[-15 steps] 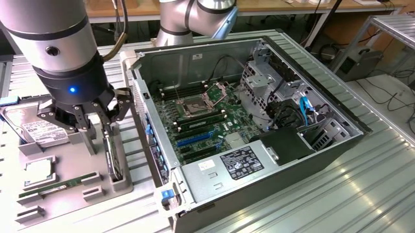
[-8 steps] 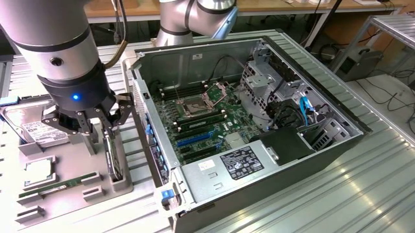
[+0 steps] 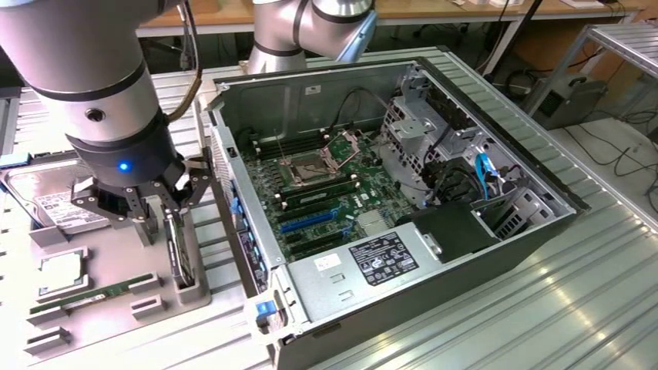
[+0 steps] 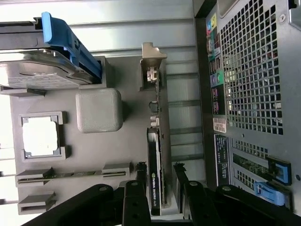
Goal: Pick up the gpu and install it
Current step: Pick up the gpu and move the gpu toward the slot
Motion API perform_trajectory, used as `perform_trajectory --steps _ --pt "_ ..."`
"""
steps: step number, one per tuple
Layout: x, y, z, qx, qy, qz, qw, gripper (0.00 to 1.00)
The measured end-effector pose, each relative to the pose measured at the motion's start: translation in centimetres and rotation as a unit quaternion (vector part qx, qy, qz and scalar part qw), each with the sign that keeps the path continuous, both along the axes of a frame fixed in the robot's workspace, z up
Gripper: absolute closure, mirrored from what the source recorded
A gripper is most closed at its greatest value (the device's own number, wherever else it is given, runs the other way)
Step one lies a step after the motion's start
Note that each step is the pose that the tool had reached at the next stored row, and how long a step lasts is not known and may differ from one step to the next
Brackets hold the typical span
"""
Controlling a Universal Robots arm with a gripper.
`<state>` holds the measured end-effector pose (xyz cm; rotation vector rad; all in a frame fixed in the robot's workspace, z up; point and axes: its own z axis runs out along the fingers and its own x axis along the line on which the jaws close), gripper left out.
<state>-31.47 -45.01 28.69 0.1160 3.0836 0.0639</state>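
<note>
Gpu (image 3: pixel 182 258) stands on edge in slot along gray holder tray (image 3: pixel 108 247) edge nearest open computer case (image 3: pixel 340 266). Gripper (image 3: pixel 165 220) directly above it, jaws spread, one of its fingers (image 4: pixel 141 172) each side of card's top edge; contact not discernible. Hard drive (image 3: pixel 62 212), CPU (image 3: pixel 62 270), RAM stick (image 3: pixel 88 297) sit in other tray slots.

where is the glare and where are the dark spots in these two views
Exterior view: bright glare streaks the metal table at the exterior view's lower right. Wrist view: the processor chip is washed out nearly white, while the gripper is a dark silhouette.
</note>
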Motion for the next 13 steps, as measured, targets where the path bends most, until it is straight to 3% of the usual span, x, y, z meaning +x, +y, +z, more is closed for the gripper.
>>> perform_trajectory --steps 13 --pt "-0.2 0.02 -2.70 0.0000 -0.0055 0.000 1.0000 0.64"
